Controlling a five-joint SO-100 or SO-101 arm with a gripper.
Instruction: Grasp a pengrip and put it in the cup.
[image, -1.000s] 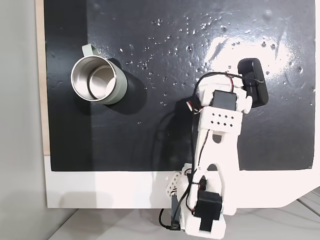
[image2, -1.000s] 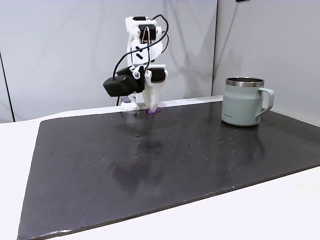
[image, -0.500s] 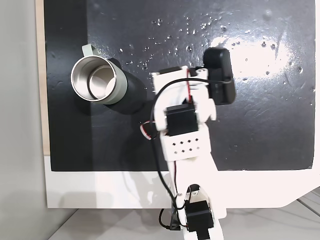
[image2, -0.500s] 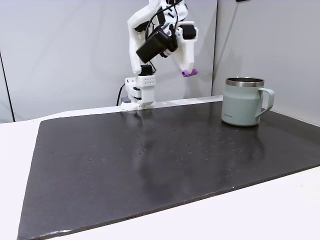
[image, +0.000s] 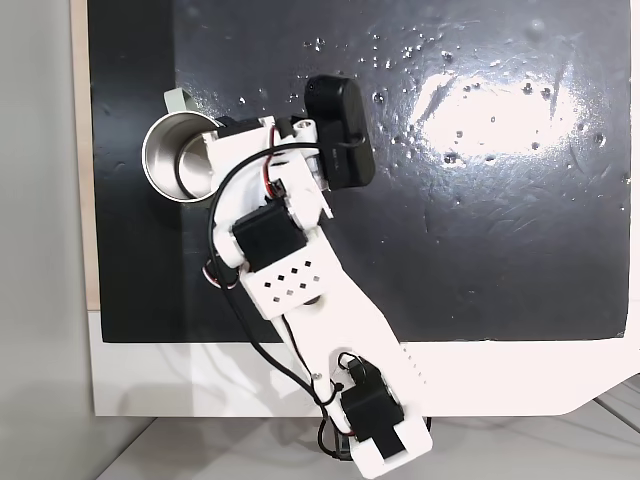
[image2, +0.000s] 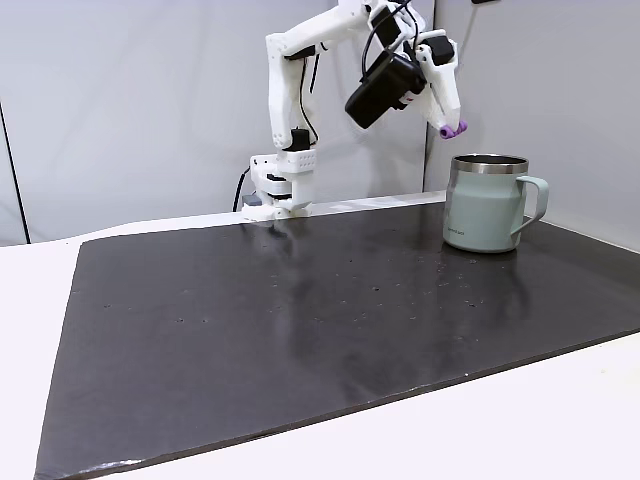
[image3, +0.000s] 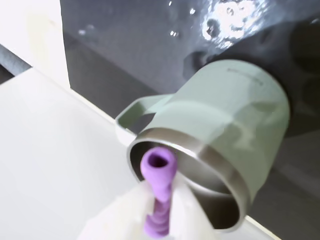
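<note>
We saw the black mat spread across the white table, bare apart from the cup, and above it the arm, which in a fixed view from above reached up and to the left until its head overlapped the cup's rim. The cup stood upright on the mat near the right end in the side view, handle to the right, and in the view from above we could see part of its shiny steel inside, with nothing purple visible in it. The gripper hung in the air just above and a little to the left of the cup's mouth in the side view, its jaws closed down narrowly on the pengrip, whose purple end stuck out past the fingertips. In the wrist view the pengrip sat pinched between the two pale fingers, its open end pointing toward the cup and lining up with the near part of the steel rim. We judged the task well past its midpoint: the pick and the lift were done and the carry looked nearly done. What was left, as we read it, was a small shift to bring the piece squarely over the opening, and then letting it drop inside
</note>
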